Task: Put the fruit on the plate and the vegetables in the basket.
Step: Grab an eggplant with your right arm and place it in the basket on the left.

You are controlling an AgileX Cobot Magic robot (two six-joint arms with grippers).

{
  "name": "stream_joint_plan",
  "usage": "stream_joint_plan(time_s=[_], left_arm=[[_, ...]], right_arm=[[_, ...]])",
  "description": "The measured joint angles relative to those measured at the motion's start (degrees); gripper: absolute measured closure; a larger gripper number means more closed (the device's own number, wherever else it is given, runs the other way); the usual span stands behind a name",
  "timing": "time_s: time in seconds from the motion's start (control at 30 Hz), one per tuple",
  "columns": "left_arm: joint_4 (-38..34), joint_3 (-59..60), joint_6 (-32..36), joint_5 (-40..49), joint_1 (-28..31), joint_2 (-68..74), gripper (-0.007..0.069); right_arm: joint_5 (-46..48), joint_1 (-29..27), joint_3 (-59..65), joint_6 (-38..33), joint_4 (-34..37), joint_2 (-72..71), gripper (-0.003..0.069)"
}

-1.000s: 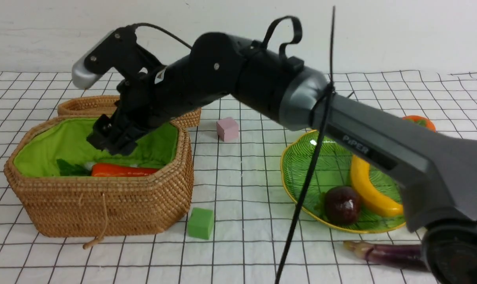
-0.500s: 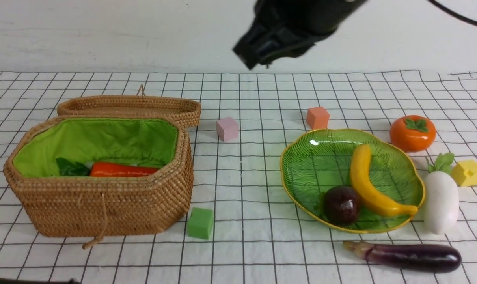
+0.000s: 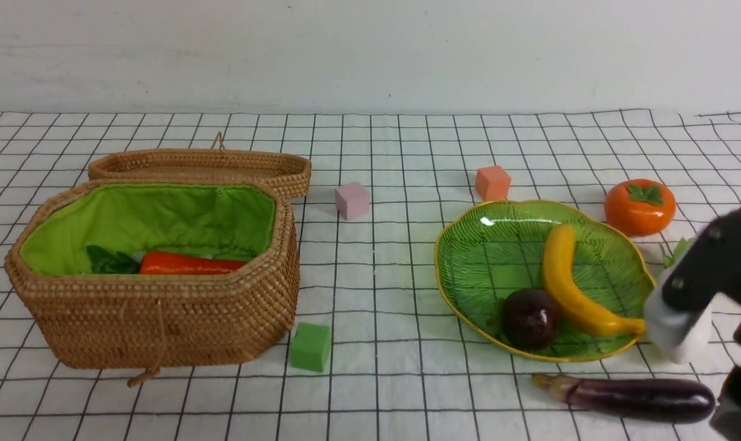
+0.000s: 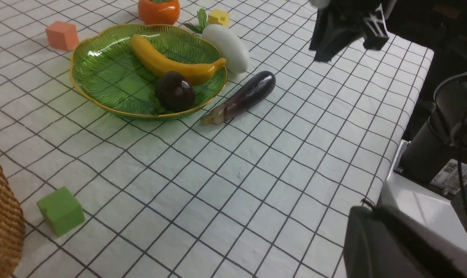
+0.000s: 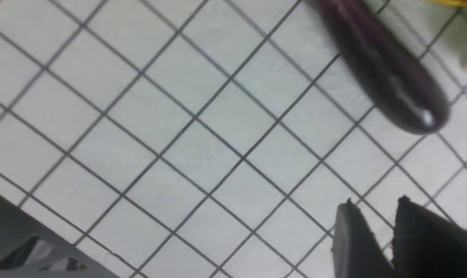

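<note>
The right gripper (image 5: 376, 204) hangs low over the checked cloth (image 3: 370, 275), fingers narrowly parted and grasping nothing. The eggplant (image 3: 628, 398) lies just beyond the fingertips, not touching them. In the front view its long axis runs side to side, stem end toward the middle of the cloth and rounded end beside the right arm. That makes the right arm plainly the nearer one for what looks like the next pick.

Close by, the radish (image 4: 227, 48) rests against the plate (image 3: 468, 257). The plate already carries the banana (image 3: 569, 285) and the mangosteen (image 3: 530, 317). The persimmon (image 3: 640, 207) sits on the cloth just beyond the plate. Well apart on the left, the basket (image 3: 162, 324) holds the carrot (image 3: 187, 263).

The left gripper (image 4: 376, 231) is clenched and empty. The only writing in sight is a small label (image 4: 451, 177) on the robot's base, too small to read.
</note>
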Motion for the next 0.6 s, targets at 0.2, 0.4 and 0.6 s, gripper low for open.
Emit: stream_joint_plan(time_s=[0.2, 0.4, 0.6], left_arm=[[-0.58, 0.00, 0.16, 0.00, 0.00, 0.00, 0.0638], [-0.72, 0.00, 0.16, 0.87, 0.00, 0.00, 0.0638], [-0.76, 0.00, 0.16, 1.83, 0.00, 0.00, 0.0638]], right_arm=[[-12.73, -4.30, 5.90, -9.36, 0.37, 6.09, 0.0099], [-22.83, -9.44, 5.90, -13.98, 0.32, 15.30, -0.0016], [-28.30, -11.63, 5.62, -18.39, 1.41, 21.50, 0.0044]])
